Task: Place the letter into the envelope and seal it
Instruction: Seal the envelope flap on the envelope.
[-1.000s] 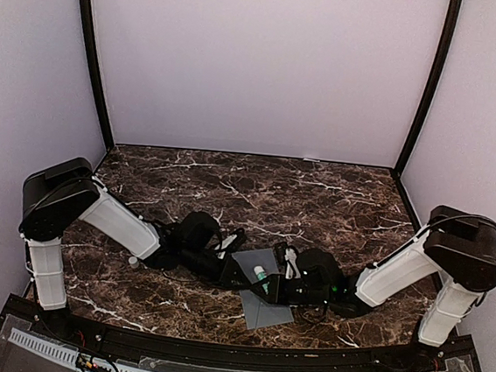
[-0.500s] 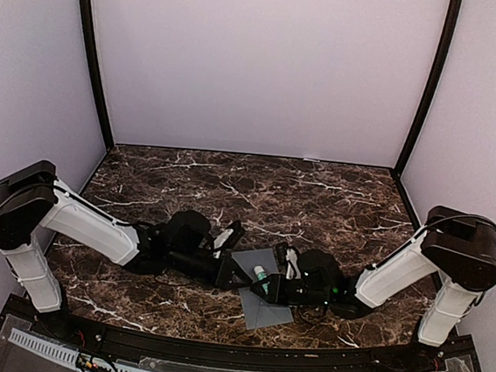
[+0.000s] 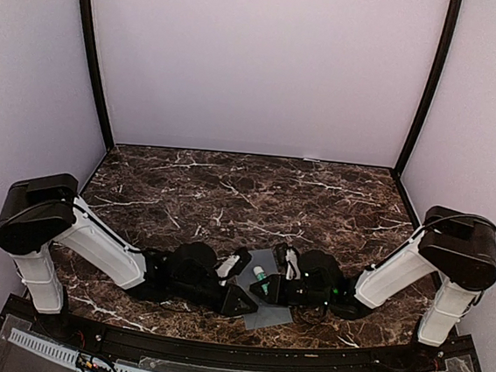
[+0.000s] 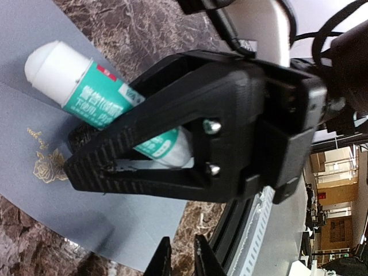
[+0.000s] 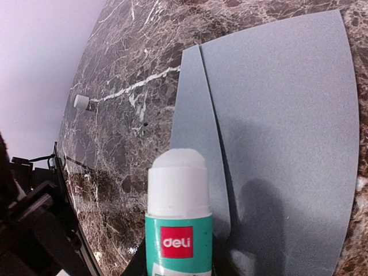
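Clamping glue stick (image 5: 178, 230) above the envelope (image 5: 287, 115), right gripper (image 3: 266, 286); left gripper (image 4: 181, 261) opening unclear.

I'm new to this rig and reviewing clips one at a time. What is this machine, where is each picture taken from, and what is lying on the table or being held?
These are two robot arms bolted at the near edge of a marble-patterned table. The wide picture looks down from above and behind them: the left arm is on the left, the right arm on the right. The other two pictures come from a camera on each wrist. A grey-blue envelope with a gold rose print lies flat between the arms. The right gripper is shut on a green glue stick, its white tip over the envelope. The left gripper sits beside it; I cannot tell whether it is open. A small white object, perhaps a cap, lies on the table. No letter shows.
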